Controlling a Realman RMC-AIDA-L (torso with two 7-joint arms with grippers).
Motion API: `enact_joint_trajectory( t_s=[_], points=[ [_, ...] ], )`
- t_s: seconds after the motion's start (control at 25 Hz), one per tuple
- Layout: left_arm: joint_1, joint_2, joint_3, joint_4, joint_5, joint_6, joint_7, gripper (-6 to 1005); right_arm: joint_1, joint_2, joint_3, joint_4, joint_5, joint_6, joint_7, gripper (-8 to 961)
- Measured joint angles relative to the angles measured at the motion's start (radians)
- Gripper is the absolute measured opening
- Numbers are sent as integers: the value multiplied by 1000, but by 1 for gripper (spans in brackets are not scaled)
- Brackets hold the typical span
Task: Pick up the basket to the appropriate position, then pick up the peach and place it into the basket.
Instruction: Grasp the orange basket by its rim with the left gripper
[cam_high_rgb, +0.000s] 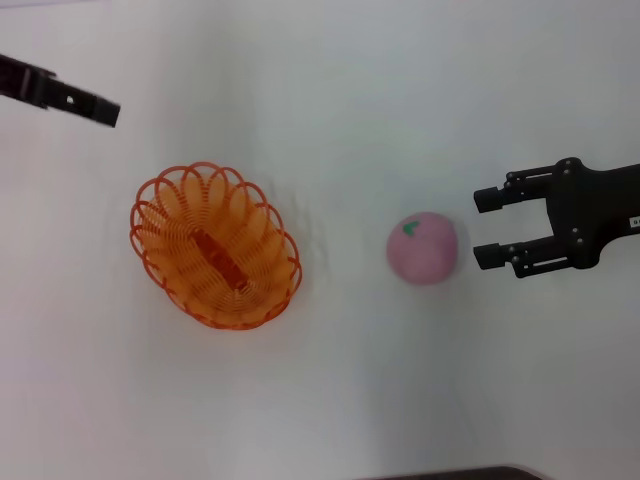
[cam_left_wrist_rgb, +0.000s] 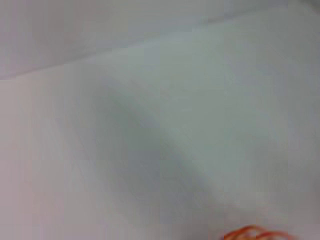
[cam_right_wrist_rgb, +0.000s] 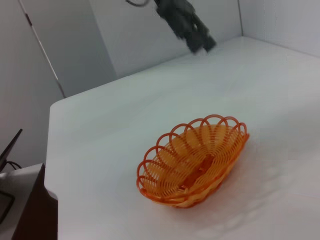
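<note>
Near table's right edge, my right pincer (cam_high_rgb: 481, 228) gapes wide beside peach (cam_high_rgb: 426, 249), not touching. Basket (cam_high_rgb: 215, 247) sits empty mid-table. Left pincer (cam_high_rgb: 105, 111) far-left corner, state unclear. Peach unpicked.

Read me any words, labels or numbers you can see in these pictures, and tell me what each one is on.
No text can be read.
A small white label sits at the picture's edge on the right end effector, which is open beside the peach; its print is too small to read.
The peach bears only a green leaf mark, no lettering.
The basket, the table and the left end effector show no writing.
</note>
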Motion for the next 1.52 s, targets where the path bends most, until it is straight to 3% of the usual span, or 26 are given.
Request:
enact_joint_trajectory(
  t_s=[0.12,0.28,0.32,0.36,1.04,1.44,1.52],
  points=[
    [-26,-35,99,3,97,-41,-18,840,4,1,0,2,0,6,-6,755],
    [-56,-89,148,8,212,-86,-36,840,11,7,-4,6,-2,20,-8,755],
    [-56,-89,148,8,212,-86,-36,840,12,9,-5,6,-3,24,-8,754],
    [-70,-113,158,-9,262,-110,-43,840,13,11,-5,6,-4,28,-8,754],
    [-118,-143,215,-261,289,-280,-26,839,15,28,-23,10,-6,79,-8,751],
    [-127,-154,250,-298,291,-307,-22,839,15,35,-24,9,-8,96,-8,749],
    [-127,-154,244,-298,289,-313,-25,771,14,36,-25,10,-11,101,-8,749]
  ],
)
